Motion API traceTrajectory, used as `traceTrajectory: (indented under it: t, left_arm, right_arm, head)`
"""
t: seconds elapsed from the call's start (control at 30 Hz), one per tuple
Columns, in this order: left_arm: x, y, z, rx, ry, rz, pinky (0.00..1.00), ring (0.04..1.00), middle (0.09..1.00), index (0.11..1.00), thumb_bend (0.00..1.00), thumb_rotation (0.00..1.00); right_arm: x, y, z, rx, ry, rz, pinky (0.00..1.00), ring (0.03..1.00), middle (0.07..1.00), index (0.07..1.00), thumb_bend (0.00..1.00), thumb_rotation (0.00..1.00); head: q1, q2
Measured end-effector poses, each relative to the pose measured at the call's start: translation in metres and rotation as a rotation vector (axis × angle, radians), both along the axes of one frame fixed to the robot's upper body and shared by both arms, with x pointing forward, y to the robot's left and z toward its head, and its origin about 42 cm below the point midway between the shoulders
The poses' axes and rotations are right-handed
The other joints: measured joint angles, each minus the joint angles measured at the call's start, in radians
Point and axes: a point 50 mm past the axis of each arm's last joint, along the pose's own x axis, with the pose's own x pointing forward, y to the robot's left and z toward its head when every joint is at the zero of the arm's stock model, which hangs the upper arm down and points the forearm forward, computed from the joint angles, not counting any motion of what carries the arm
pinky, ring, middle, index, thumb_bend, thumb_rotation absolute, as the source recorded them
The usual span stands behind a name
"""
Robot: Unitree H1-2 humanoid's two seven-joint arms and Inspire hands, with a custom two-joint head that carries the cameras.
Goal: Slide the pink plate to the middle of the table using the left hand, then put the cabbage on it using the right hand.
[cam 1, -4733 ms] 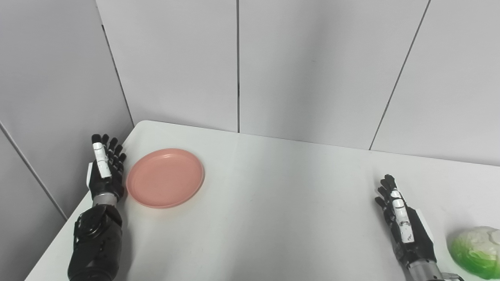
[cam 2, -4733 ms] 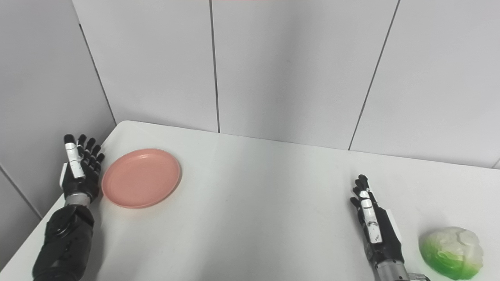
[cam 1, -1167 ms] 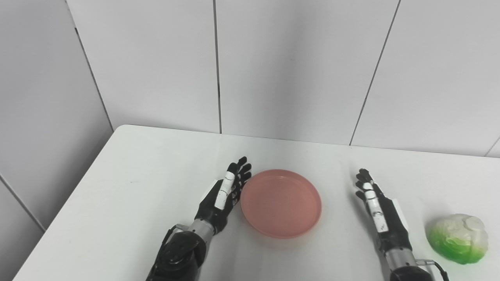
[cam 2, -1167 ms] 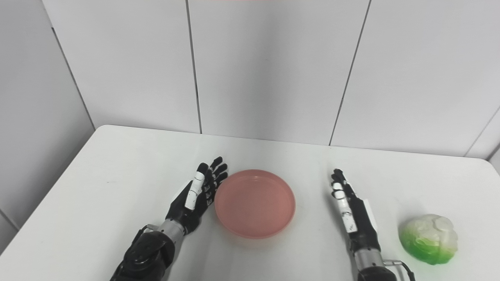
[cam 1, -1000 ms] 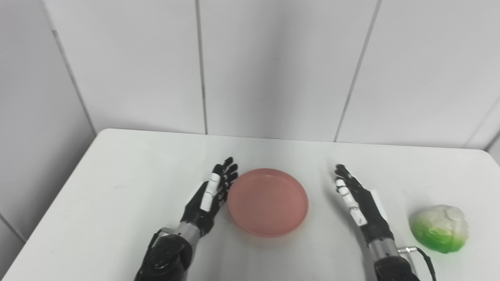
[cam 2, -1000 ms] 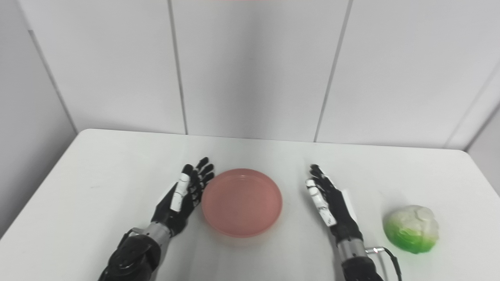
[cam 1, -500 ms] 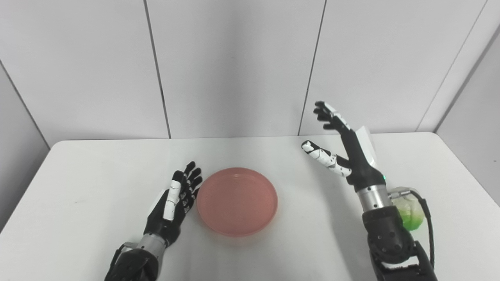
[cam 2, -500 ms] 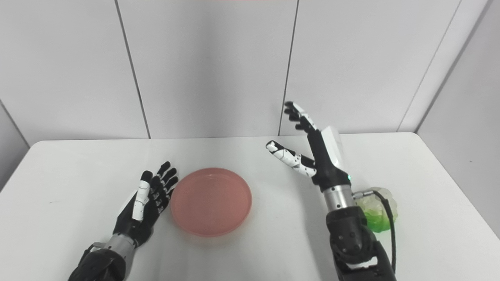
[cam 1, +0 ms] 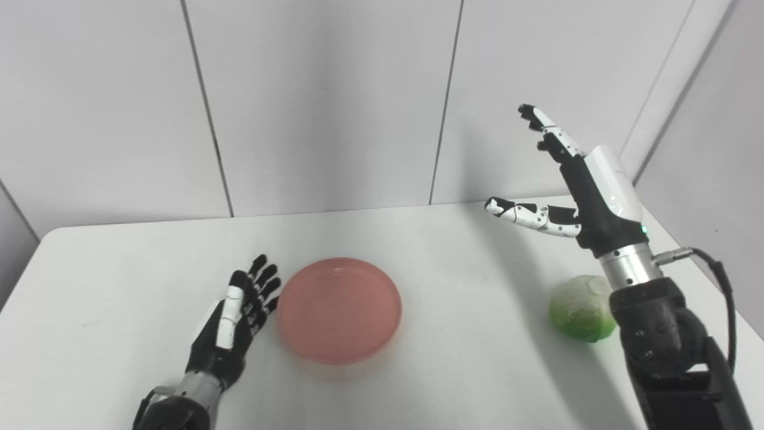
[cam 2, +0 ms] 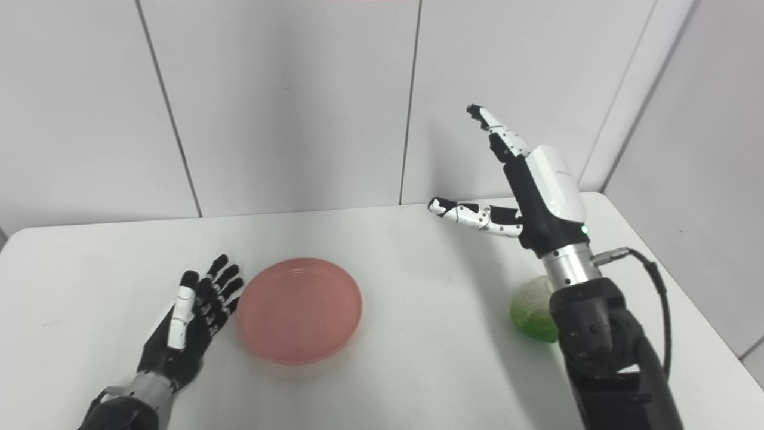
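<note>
Plate sits mid-table, just beside our open, empty left hand. Right hand hovers spread and empty; cabbage lies below its wrist. Next, we lower and grasp.

The robot's left hand lies low at the picture's lower left, held on edge with fingers straight and slightly fanned, holding nothing. Its right hand is raised high on an upright forearm, fingers extended upward, thumb stretched out to the left, also holding nothing.
</note>
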Motion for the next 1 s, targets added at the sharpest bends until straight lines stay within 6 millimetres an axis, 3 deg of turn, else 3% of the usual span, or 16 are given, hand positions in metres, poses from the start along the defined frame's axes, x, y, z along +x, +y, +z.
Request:
traceTrajectory:
  t: [0.27,0.4,0.6,0.77,1.0]
  left_arm:
    - [0.0,0.011,-0.001,-0.004,0.003,-0.022,0.99,0.982,0.987,0.988,0.86,0.99]
    - [0.001,0.02,0.0,-0.01,0.004,-0.021,0.99,0.983,0.988,0.983,0.85,0.97]
    - [0.001,0.026,0.001,-0.026,0.02,-0.011,0.99,0.984,0.986,0.985,0.84,0.98]
    - [0.001,0.027,0.001,-0.025,0.022,-0.012,0.99,0.982,0.984,0.983,0.84,0.98]
    - [0.001,0.031,0.001,-0.025,0.026,-0.015,0.99,0.979,0.979,0.979,0.83,0.99]
  right_arm:
    - [-0.02,-0.042,-0.015,-0.026,0.106,-0.164,0.78,0.888,0.916,0.932,1.0,0.67]
    - [-0.031,-0.062,-0.022,-0.052,0.164,-0.222,0.82,0.917,0.942,0.955,1.0,0.65]
    - [-0.038,-0.077,-0.027,-0.052,0.293,-0.29,0.8,0.909,0.952,0.978,1.0,0.61]
    - [-0.043,-0.086,-0.031,-0.045,0.366,-0.303,0.84,0.934,0.968,0.99,1.0,0.49]
    - [-0.045,-0.098,-0.042,-0.015,0.446,-0.296,0.82,0.921,0.955,0.978,1.0,0.54]
  head:
    - [-0.038,0.003]
    - [-0.058,0.009]
    - [-0.077,0.015]
    - [-0.091,0.02]
    - [-0.104,0.023]
